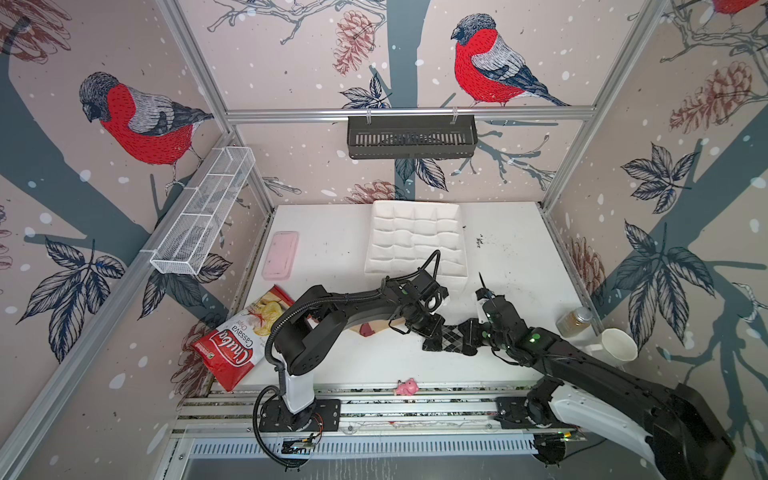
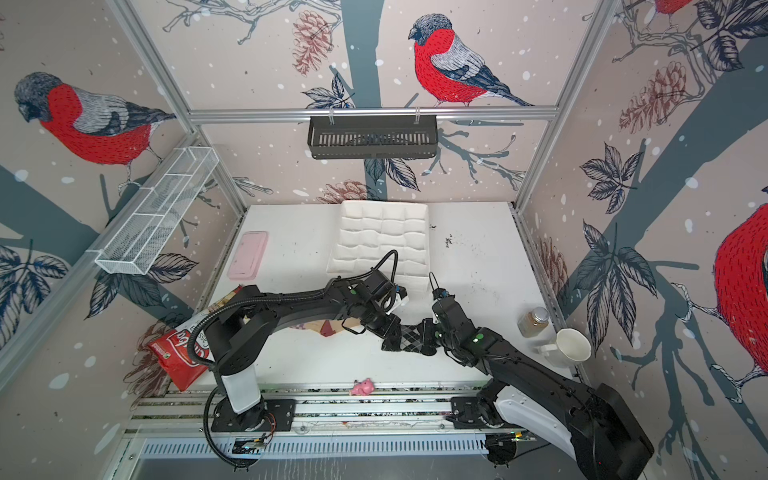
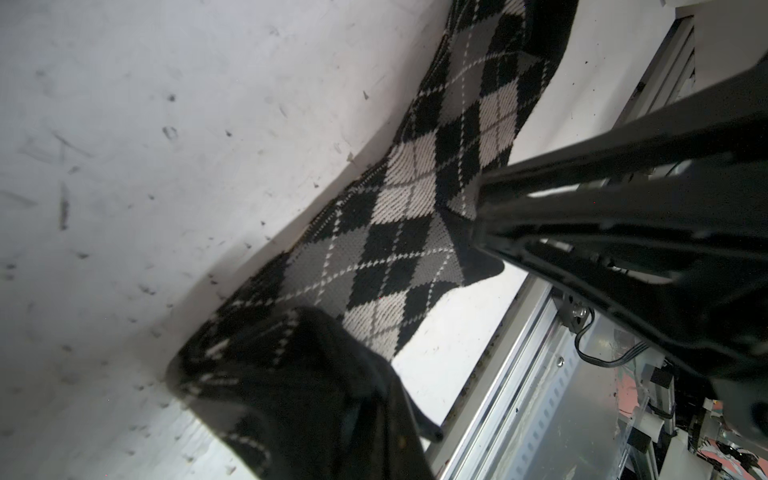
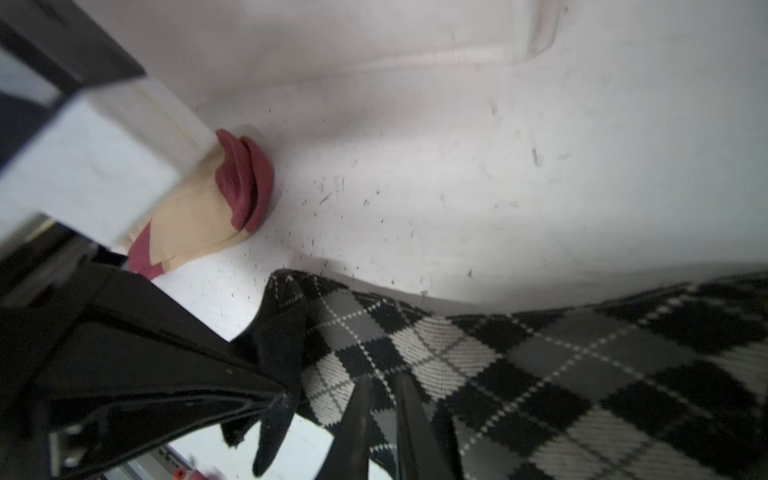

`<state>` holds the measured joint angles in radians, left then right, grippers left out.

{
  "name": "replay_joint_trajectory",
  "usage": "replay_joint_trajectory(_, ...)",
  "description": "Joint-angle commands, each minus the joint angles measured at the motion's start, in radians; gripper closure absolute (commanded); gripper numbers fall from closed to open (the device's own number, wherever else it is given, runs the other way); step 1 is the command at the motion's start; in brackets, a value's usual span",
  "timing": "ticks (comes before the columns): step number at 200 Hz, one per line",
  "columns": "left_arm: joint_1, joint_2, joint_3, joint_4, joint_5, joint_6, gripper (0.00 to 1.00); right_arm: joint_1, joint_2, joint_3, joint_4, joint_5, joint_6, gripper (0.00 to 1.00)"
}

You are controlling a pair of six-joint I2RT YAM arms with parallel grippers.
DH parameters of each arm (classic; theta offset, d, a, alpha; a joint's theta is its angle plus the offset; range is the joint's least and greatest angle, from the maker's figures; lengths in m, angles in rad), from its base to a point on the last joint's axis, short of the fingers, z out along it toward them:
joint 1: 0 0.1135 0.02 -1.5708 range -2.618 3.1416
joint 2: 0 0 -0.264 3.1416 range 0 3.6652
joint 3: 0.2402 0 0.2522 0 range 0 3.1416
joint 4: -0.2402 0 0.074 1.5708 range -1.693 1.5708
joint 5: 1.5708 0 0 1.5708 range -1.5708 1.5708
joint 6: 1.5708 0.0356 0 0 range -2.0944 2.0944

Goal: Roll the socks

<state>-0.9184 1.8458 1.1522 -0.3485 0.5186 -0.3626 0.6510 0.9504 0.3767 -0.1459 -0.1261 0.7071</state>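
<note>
The black-grey-white argyle sock [image 1: 451,338] [image 2: 409,337] hangs stretched between my two grippers just above the white table, in both top views. My left gripper [image 1: 430,332] [image 3: 332,374] is shut on one end, with the fabric draped over its jaws. My right gripper [image 1: 469,334] [image 4: 383,380] is shut on the near edge partway along, its two fingers [image 4: 361,415] close together on the argyle sock [image 4: 498,374]. The tan sock [image 1: 374,328] [image 4: 195,220] with a maroon toe lies flat on the table, mostly hidden under my left arm.
A red-and-white chips bag [image 1: 245,336] lies front left, with a pink case [image 1: 280,254] behind it. A white compartment tray [image 1: 415,241] sits at the back. A jar [image 1: 575,321] and a white mug [image 1: 619,345] stand at the right. A pink toy [image 1: 406,387] lies on the front rail.
</note>
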Motion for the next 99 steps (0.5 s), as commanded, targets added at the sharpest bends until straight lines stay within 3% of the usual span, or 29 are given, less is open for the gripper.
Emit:
replay_joint_trajectory(1,-0.004,0.0,0.0,0.007,-0.016,0.001,1.0,-0.022,0.01,0.021,0.029,-0.021,-0.007,0.84)
replay_joint_trajectory(56,-0.008,0.01,0.006,0.011,-0.025,-0.002,1.0,-0.012,0.026,-0.024,0.017,-0.132,-0.006,0.86)
replay_joint_trajectory(99,-0.012,0.024,0.006,0.042,-0.005,-0.017,0.93,0.0,0.026,-0.043,0.03,-0.149,0.0,0.86)
